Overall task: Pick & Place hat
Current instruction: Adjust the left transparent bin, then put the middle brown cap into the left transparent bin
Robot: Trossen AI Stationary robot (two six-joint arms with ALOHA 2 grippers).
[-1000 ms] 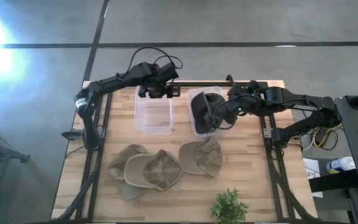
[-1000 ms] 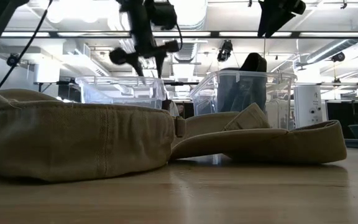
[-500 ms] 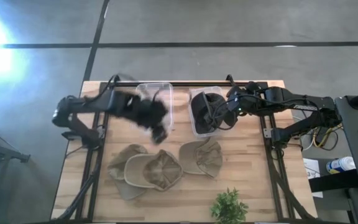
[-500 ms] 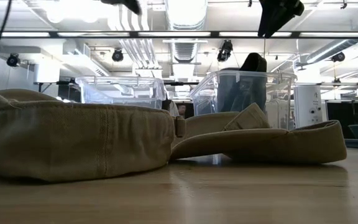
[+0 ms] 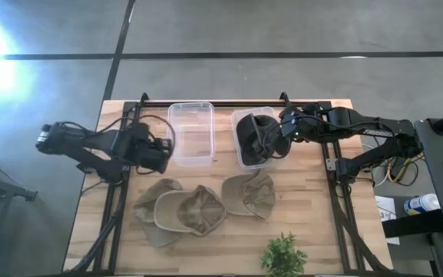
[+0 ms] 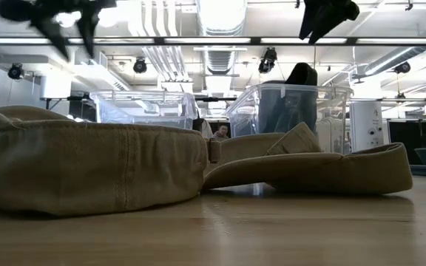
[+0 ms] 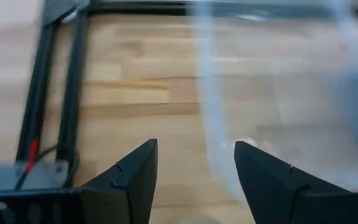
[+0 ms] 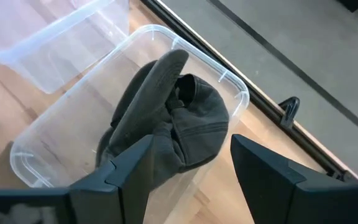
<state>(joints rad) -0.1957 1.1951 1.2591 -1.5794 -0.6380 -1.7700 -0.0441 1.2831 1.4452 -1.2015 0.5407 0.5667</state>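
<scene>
Landmark: the right bin (image 5: 254,141), a clear plastic tub on the wooden surface (image 5: 314,223); all places below are given relative to it.
Dark hat: the dark grey hat (image 8: 169,118) lies crumpled inside the right bin, its brim curling up toward the bin's far wall; in the low view it shows as a dark shape (image 6: 293,100) rising above the bin's rim.
Right gripper: the right gripper (image 5: 283,131) hangs over the right bin's edge on the side of its own arm; its fingers (image 8: 126,171) are spread, with nothing between them.
Hat and right fingers: the dark hat sits below and ahead of the spread fingers, apart from them, not touched by either.
Left bin: the left bin (image 5: 191,135), also clear plastic, stands just beside the right bin on the side away from the right arm; nothing shows inside it.
Left gripper: the left gripper (image 5: 162,154) hangs beyond the left bin, on that bin's side away from the right bin; its fingers (image 7: 135,177) are spread and empty, over bare wood next to the clear wall.
Tan hats: three tan hats (image 5: 198,204) lie on the surface in front of both bins, two overlapping (image 5: 168,211) and one (image 5: 250,194) nearest the right bin; none is near any fingers.
Plant: a small green plant (image 5: 283,254) stands at the surface's front edge, well apart from the right bin.
</scene>
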